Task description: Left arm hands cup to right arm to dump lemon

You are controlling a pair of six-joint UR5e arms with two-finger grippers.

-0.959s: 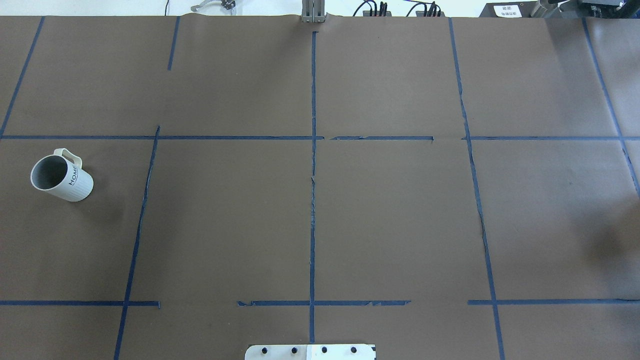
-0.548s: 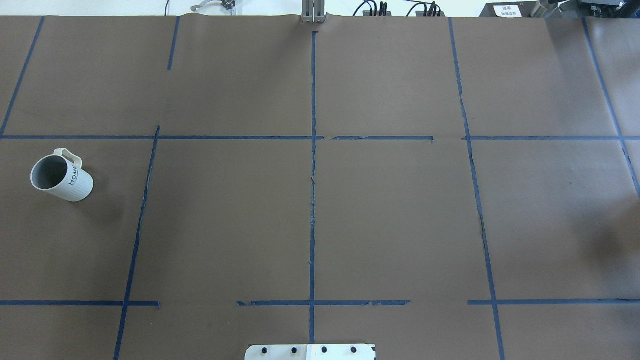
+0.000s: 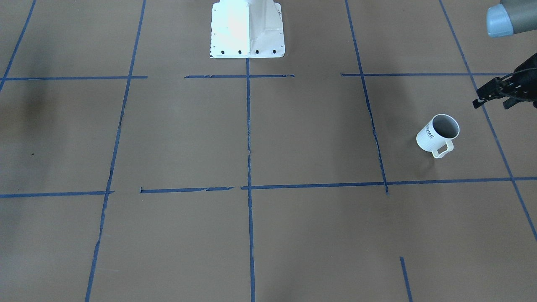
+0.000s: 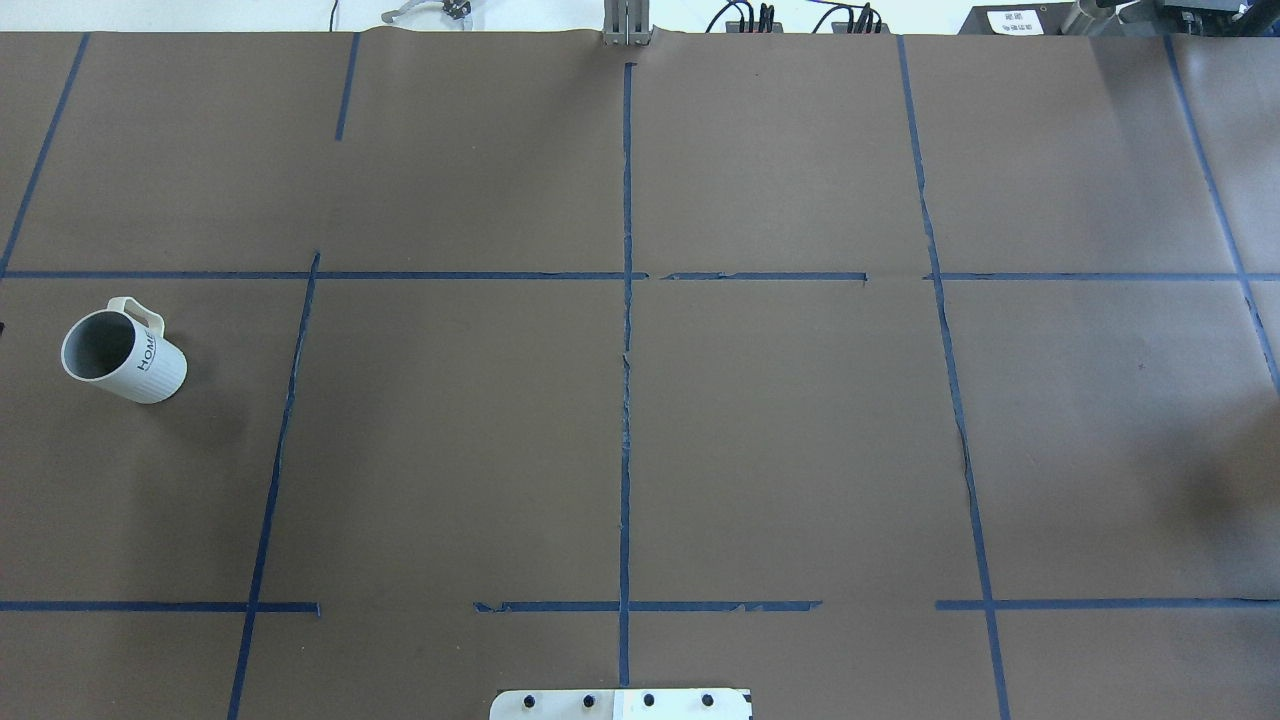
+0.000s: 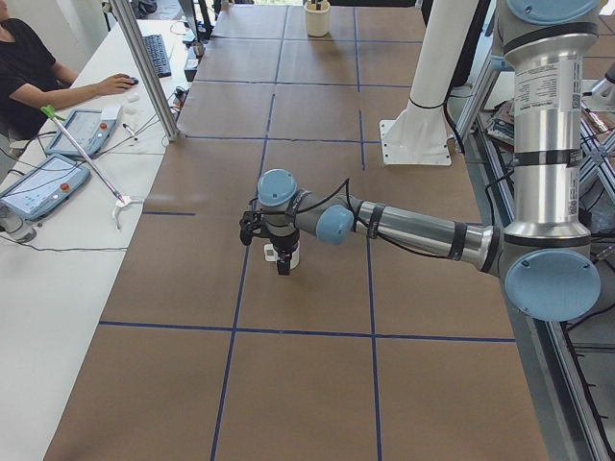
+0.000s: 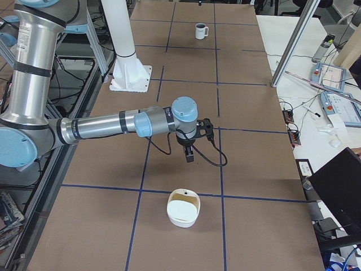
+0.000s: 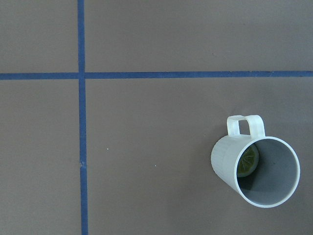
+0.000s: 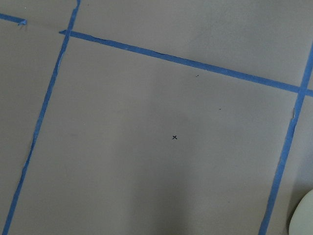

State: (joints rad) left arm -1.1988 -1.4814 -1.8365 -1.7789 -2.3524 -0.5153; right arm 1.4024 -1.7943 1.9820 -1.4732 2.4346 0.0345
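Cup (image 7: 268, 177) upright, 4 o'clock in left wrist view, lemon (image 7: 248, 161) inside. Grip rim, keep level. Left pincer (image 5: 282, 260), right pincer (image 6: 189, 153): cannot tell gap.

Just brown table paper (image 8: 146, 176) crossed by blue tape lines (image 8: 181, 61), a tiny x mark (image 8: 174, 137) mid-frame, and some pale rounded edge (image 8: 304, 220) poking in bottom right.
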